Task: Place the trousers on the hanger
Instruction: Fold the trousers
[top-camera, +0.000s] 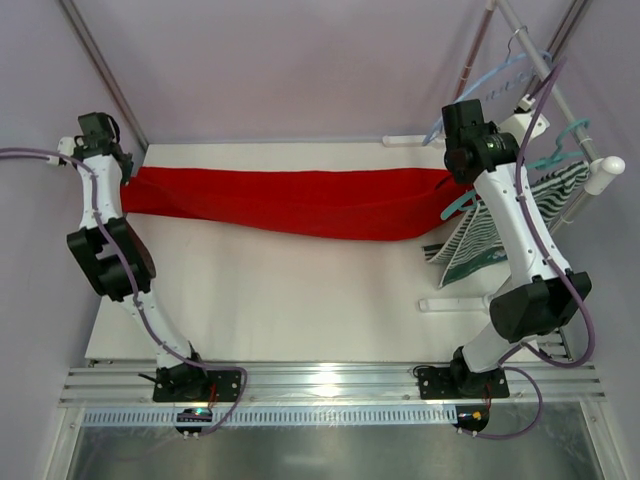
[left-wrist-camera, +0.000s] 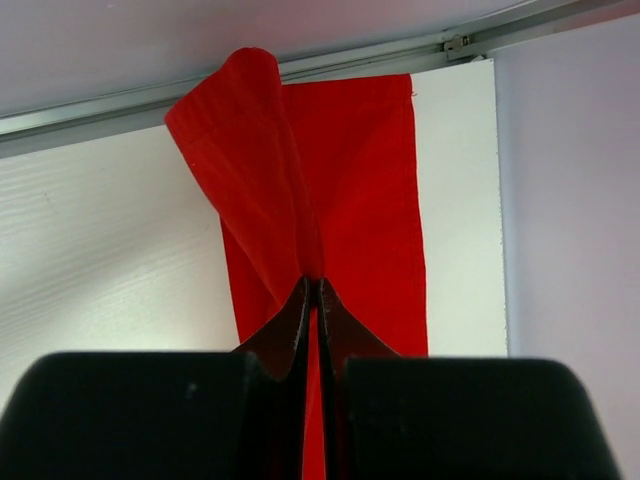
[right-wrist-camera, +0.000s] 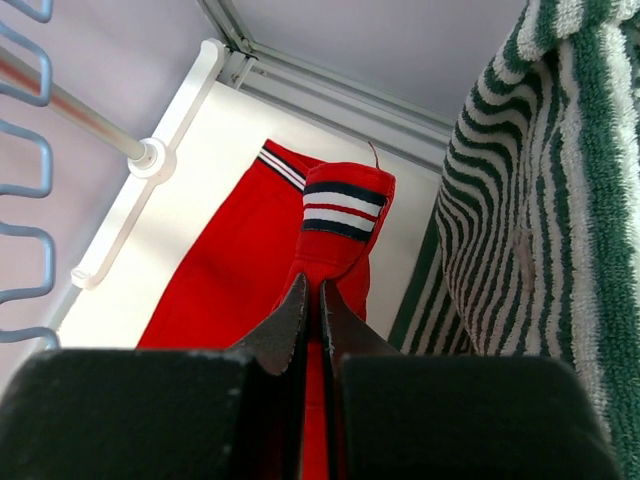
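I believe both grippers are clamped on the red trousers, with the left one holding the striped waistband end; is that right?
Not quite. Both are clamped on the trousers, but the right gripper holds the striped waistband end, as the right wrist view shows. The left gripper pinches plain red cloth at the other end.

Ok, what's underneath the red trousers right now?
Only the white table shows beneath the trousers, stretched between the left gripper and right gripper. The table strip directly under the cloth is hidden.
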